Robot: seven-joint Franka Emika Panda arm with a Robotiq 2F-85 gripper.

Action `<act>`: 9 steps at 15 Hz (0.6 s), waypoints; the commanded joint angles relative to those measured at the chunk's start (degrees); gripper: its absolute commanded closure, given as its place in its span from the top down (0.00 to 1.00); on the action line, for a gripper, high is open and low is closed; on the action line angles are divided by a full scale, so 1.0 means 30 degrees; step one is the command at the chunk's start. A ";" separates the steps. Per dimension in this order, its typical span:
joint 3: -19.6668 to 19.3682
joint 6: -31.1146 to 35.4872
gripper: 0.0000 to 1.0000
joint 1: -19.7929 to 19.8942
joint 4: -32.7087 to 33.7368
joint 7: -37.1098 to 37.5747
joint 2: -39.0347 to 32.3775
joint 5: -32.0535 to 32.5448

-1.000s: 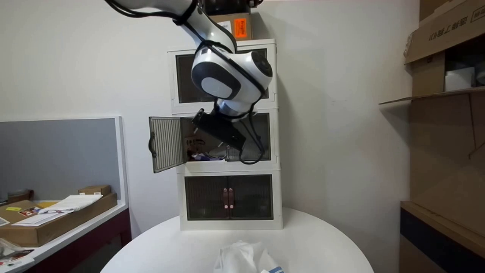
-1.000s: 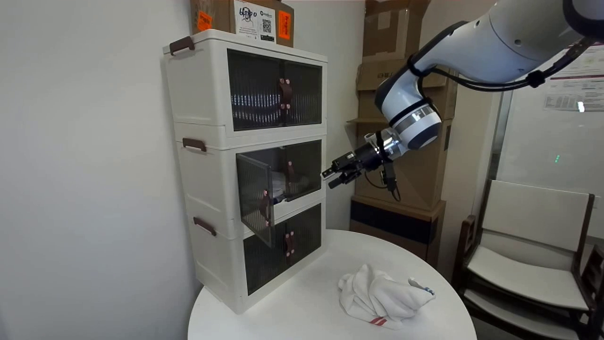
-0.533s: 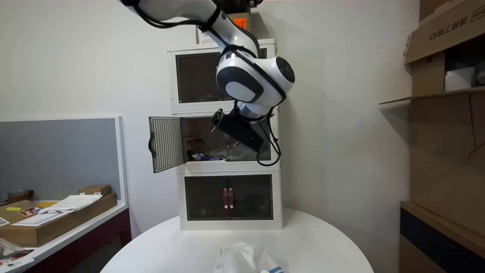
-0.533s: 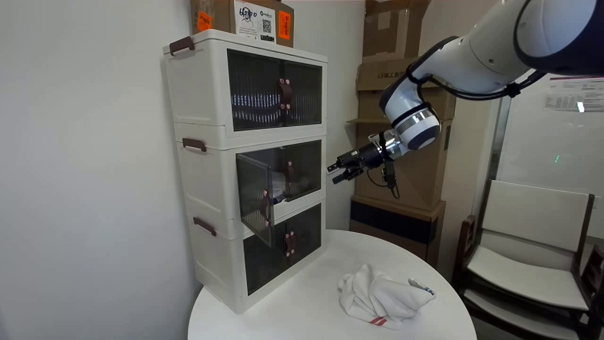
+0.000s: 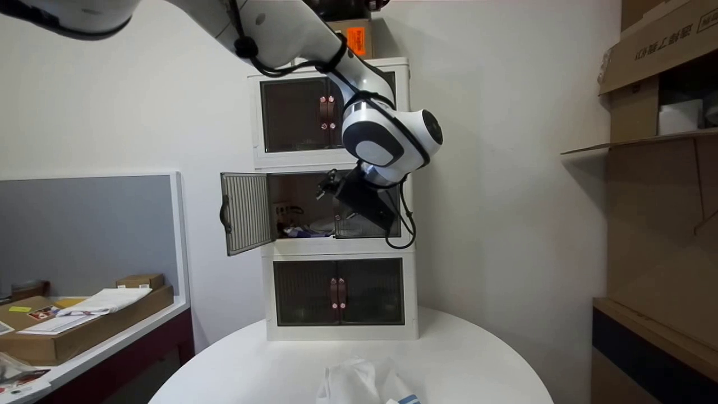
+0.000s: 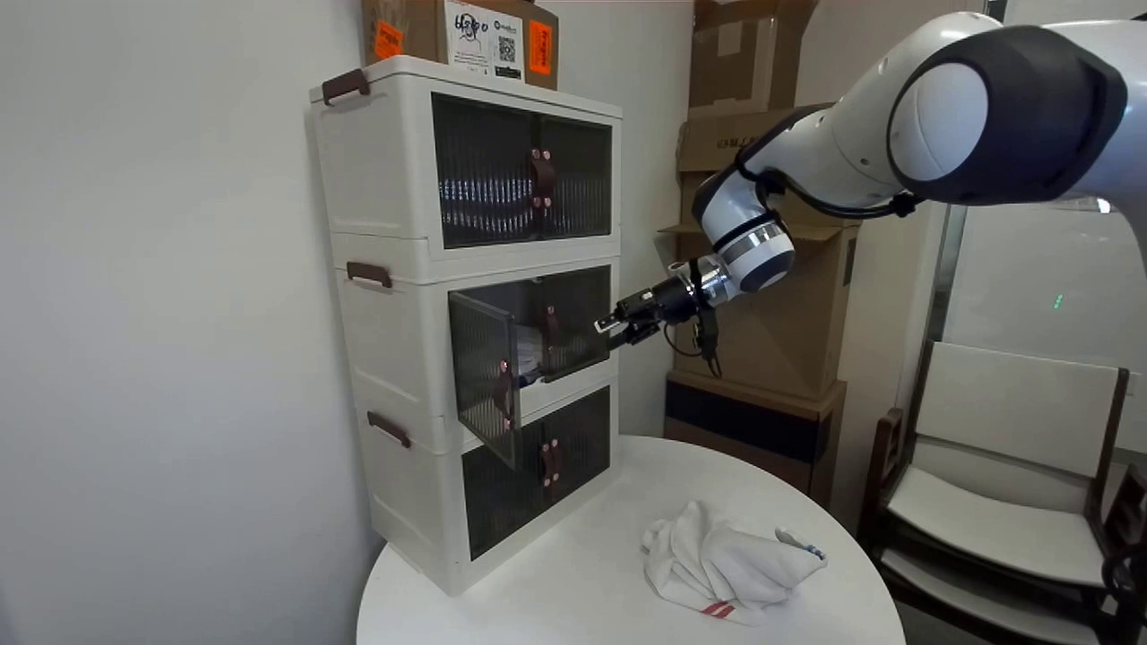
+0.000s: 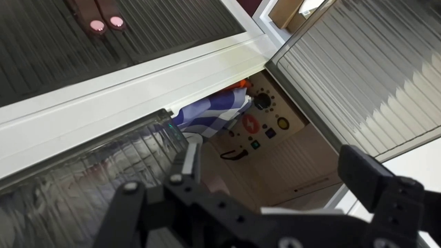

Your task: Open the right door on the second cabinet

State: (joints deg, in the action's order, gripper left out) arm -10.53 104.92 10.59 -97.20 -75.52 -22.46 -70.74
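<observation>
Points the gripper (image 7: 270,153) toward the second cabinet (image 6: 394,349), the middle one in a white stack of three, from near its front. Has the jaws spread wide, with fingers (image 7: 363,175) well apart on either side of the opening in the cabinet's left half, in the wrist view. Overlaps, with one finger, the free edge of the right door (image 6: 581,305) there; cannot tell about contact. Has the right door in the right half of the second cabinet, closed or very nearly so, with a dark handle (image 6: 551,329) by its left edge. Lies partly hidden behind the gripper in an exterior view. On the left, shows the left door (image 5: 247,213) swung well out toward the near side, baring a printed box (image 7: 272,122) and a blue-and-white patterned item (image 7: 213,110) inside. Above, carries the top cabinet (image 6: 367,170), closed; below, rests on the bottom cabinet (image 6: 412,502), closed as well, and that on a round white table (image 5: 477,359). On the table, on the near side of the stack, shows a crumpled white cloth (image 6: 726,560). On top of the stack, bears a cardboard box (image 6: 461,45); farther right, past the table, shows tall cartons (image 6: 780,331) and a pale chair (image 6: 1013,403) in an exterior view.
</observation>
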 commanded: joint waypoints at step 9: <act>0.1111 -0.0275 1.00 0.1087 0.1426 -0.2902 -0.1016 -0.0336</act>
State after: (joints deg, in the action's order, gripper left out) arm -8.29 105.02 12.59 -93.67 -81.91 -25.16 -70.74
